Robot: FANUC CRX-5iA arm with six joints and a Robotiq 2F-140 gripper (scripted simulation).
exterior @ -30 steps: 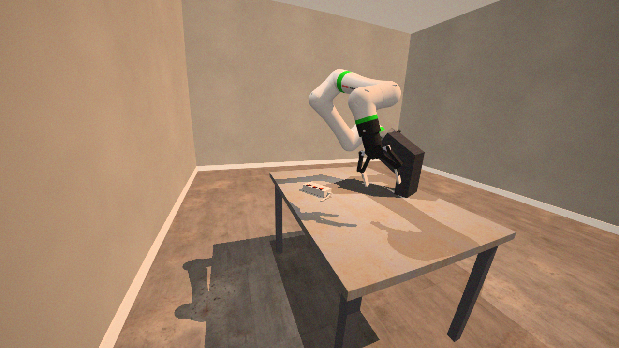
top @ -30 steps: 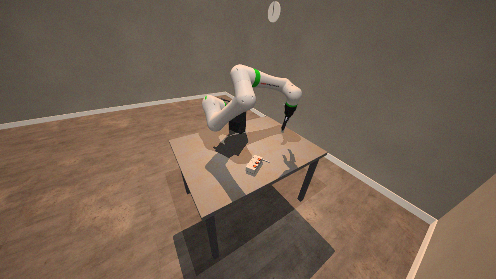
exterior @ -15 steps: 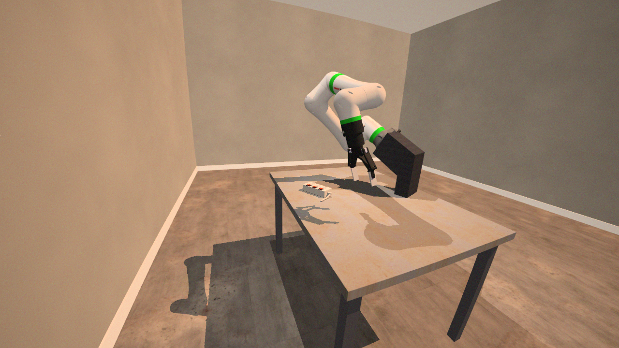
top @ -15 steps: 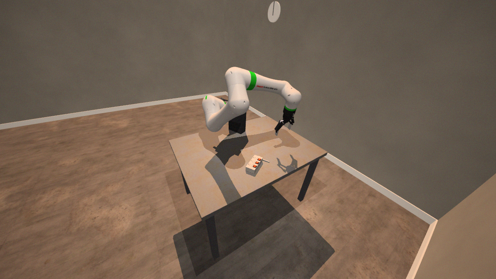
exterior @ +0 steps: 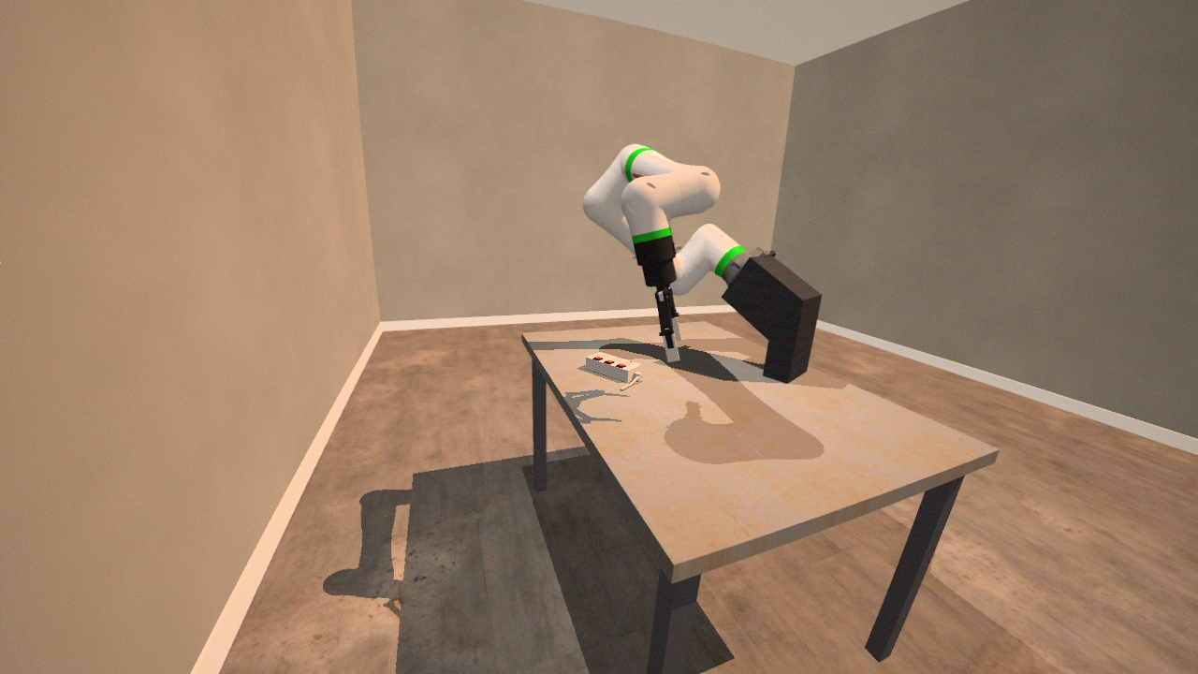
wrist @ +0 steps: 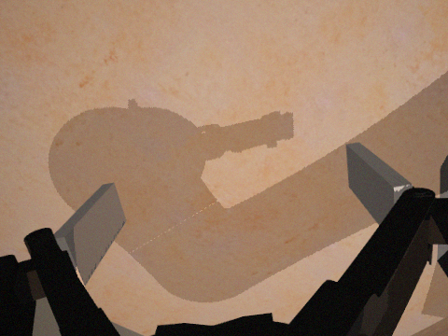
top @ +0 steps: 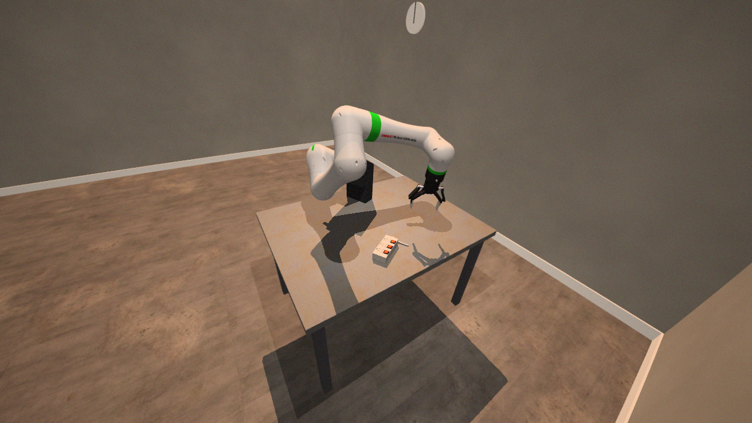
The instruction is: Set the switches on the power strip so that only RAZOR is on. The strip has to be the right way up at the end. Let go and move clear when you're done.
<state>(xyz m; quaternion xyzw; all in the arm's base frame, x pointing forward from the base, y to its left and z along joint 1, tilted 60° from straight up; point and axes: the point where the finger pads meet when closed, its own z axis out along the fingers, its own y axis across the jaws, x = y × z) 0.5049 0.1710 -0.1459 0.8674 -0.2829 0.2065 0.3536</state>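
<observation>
The white power strip (top: 386, 249) lies right way up on the wooden table (top: 368, 247), with three red rocker switches on top and a short cable stub at its far end. It also shows in the exterior view (exterior: 612, 367); its labels are too small to read. My gripper (top: 426, 201) hangs open and empty well above the table, behind the strip and some way from it. It also shows in the exterior view (exterior: 670, 352).
The arm's black base (top: 361, 184) stands at the table's back edge. The table's right edge (top: 473, 221) is close to the gripper. Walls stand behind and to the right of the table.
</observation>
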